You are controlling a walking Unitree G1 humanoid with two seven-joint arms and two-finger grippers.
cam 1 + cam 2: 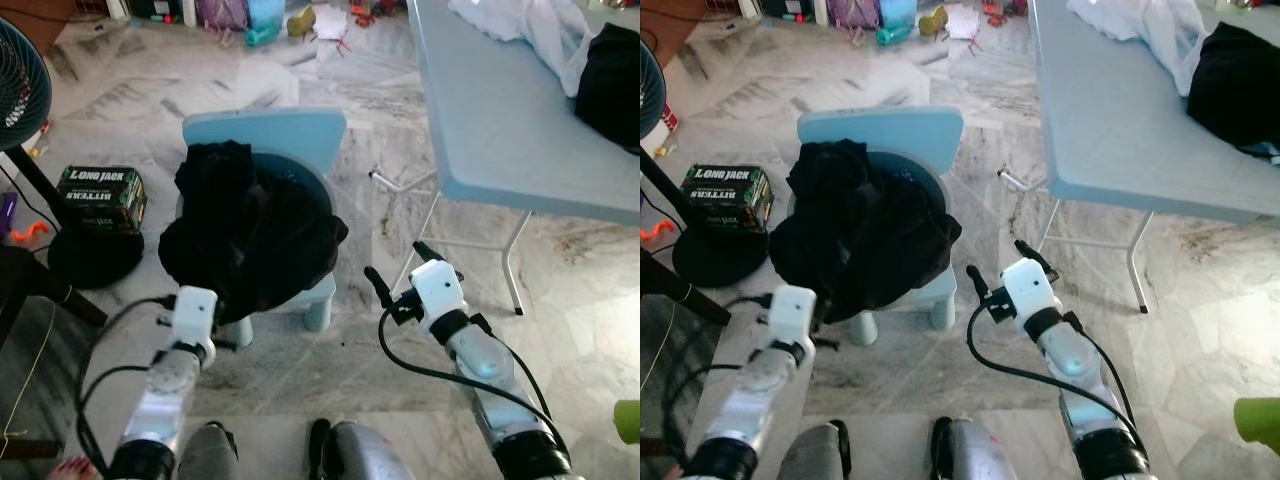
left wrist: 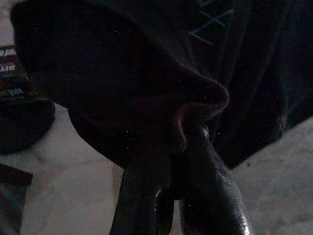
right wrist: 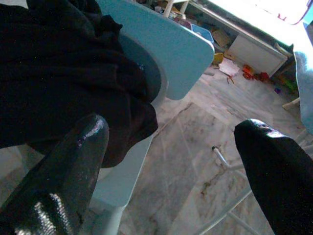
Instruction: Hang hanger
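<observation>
Hanging is judged barely begun: no hanger can be made out, and no rail is seen. A black garment is heaped on a small blue chair at 12 o'clock; whether a hanger lies within it cannot be told. The left gripper is clenched on a fold of the garment's lower edge. The right gripper is held released, fingers wide apart, at 2 o'clock beside the chair. A worktop with more clothes stands at 1 o'clock. A box at 10 o'clock is lettered "LONG JACK".
</observation>
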